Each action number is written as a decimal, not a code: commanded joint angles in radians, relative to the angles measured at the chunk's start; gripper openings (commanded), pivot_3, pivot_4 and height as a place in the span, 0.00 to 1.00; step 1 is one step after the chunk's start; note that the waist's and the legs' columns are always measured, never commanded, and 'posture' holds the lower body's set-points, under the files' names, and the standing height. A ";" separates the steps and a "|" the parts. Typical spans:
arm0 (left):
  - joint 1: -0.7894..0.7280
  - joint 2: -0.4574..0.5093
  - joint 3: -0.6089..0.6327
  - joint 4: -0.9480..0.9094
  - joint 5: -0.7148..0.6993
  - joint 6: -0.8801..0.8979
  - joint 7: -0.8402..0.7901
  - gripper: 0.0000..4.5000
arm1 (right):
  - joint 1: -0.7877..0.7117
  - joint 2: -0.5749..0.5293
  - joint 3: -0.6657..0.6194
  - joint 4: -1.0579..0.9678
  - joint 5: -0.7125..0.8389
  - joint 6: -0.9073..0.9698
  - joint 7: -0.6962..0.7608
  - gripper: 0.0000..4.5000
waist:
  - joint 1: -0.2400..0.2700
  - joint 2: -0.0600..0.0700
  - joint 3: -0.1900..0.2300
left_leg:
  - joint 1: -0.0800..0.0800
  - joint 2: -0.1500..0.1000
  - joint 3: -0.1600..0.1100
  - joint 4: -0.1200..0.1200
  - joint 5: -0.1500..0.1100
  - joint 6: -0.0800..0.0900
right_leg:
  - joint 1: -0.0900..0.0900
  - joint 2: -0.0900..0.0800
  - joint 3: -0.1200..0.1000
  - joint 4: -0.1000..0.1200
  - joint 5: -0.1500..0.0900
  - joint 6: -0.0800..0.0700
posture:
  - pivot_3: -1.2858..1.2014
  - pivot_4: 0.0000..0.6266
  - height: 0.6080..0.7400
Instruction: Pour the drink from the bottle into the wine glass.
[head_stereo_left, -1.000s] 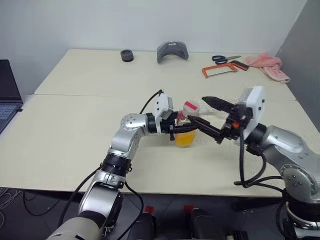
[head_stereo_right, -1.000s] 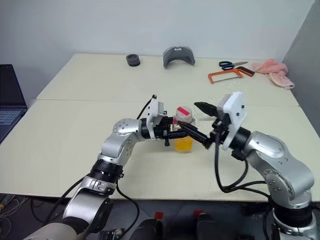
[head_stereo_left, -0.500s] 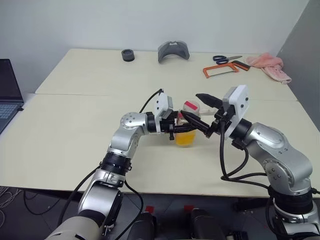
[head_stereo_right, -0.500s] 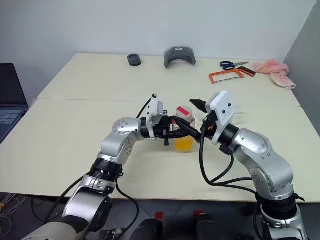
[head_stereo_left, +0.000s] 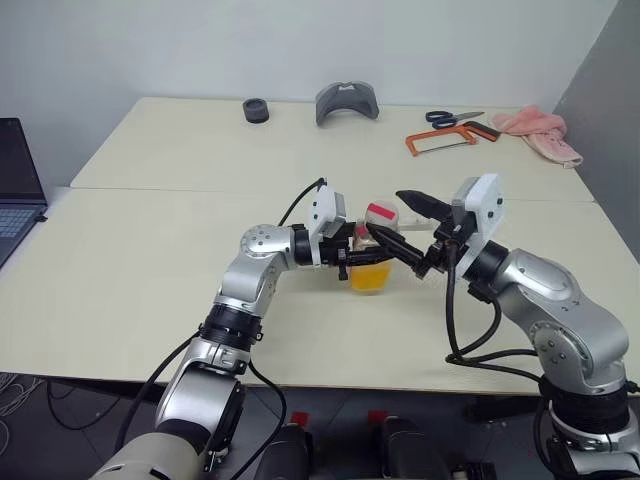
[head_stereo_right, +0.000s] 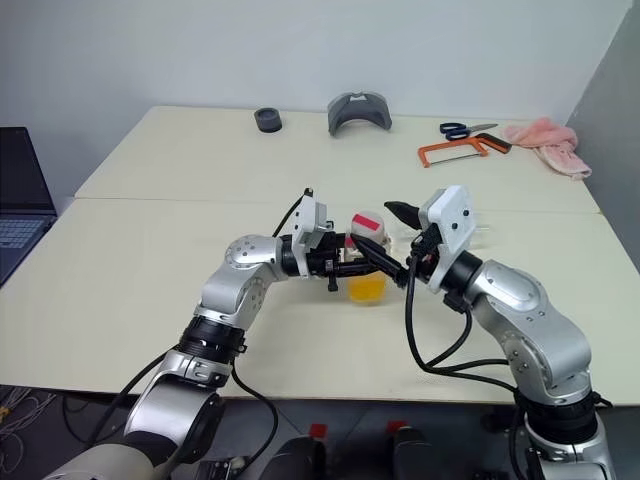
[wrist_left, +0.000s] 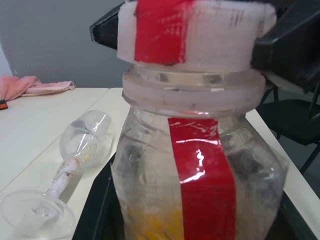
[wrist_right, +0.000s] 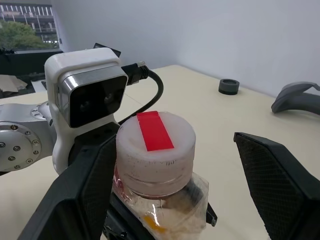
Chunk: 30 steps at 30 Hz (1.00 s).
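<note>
A small clear bottle (head_stereo_left: 372, 262) with a red stripe is held upright above the table (head_stereo_left: 150, 250), with orange drink (head_stereo_left: 368, 277) in its lower part. Its cap (wrist_right: 155, 150) is white with a red strip. My left gripper (head_stereo_left: 352, 262) is shut on the bottle's body from the left. The right gripper (head_stereo_left: 383, 211) is open, its two black fingers (wrist_right: 280, 180) standing on either side of the cap without touching it. The wine glass (wrist_left: 75, 155) lies on its side on the table just beyond the bottle.
At the table's far edge sit a black ring (head_stereo_left: 254, 110), a grey curved object (head_stereo_left: 346, 100), scissors (head_stereo_left: 452, 117), an orange hacksaw (head_stereo_left: 440, 140) and a pink cloth (head_stereo_left: 535, 130). A laptop (head_stereo_left: 15, 190) sits at the far left.
My right wrist and forearm have swung in toward the bottle, while the fingertips have stayed beside the cap. The left gripper and the bottle have not moved.
</note>
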 joint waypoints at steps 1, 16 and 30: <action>-0.020 0.002 0.012 -0.024 -0.013 -0.018 -0.005 0.37 | 0.004 -0.016 -0.053 -0.036 0.017 0.000 -0.008 0.86 | 0.000 0.000 0.000 | 0.000 0.000 0.000 0.000 0.000 0.000 | 0.000 0.000 0.000 0.000 0.000 0.000 | 0.52 0.24 1.00; -0.015 0.001 0.011 -0.027 -0.012 -0.019 -0.004 0.37 | 0.035 -0.061 -0.057 -0.062 0.075 0.021 0.013 0.86 | 0.000 0.000 0.000 | 0.000 0.000 0.000 0.000 0.000 0.000 | 0.000 0.000 0.000 0.000 0.000 0.000 | 0.52 0.24 1.00; -0.018 -0.001 0.015 -0.020 -0.014 -0.023 -0.002 0.37 | 0.055 -0.103 -0.069 -0.078 0.135 0.040 0.050 0.86 | 0.000 0.000 0.000 | 0.000 0.000 0.000 0.000 0.000 0.000 | 0.000 0.000 0.000 0.000 0.000 0.000 | 0.52 0.24 1.00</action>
